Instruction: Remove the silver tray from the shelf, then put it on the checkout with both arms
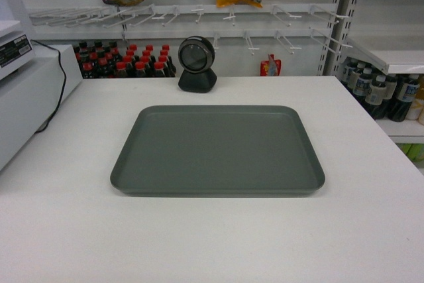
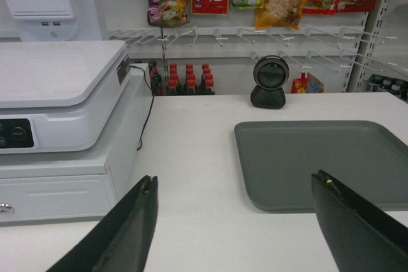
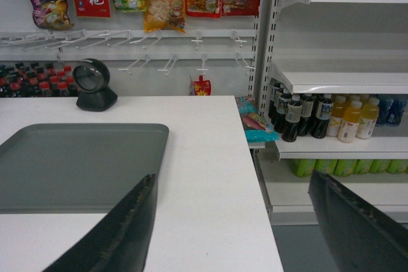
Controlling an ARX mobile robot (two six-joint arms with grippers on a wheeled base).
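- The checkout (image 1: 371,183) is a wide, plain white counter.
- The silver tray (image 1: 217,150) lies flat on it near the middle, with bare white surface on every side.
- A round black scanner (image 1: 197,64) stands on the counter just behind the tray, near the back edge.
- A white cash register (image 2: 60,119) sits on the counter's left side, apart from the tray, with a black cable (image 2: 148,109) running down beside it.
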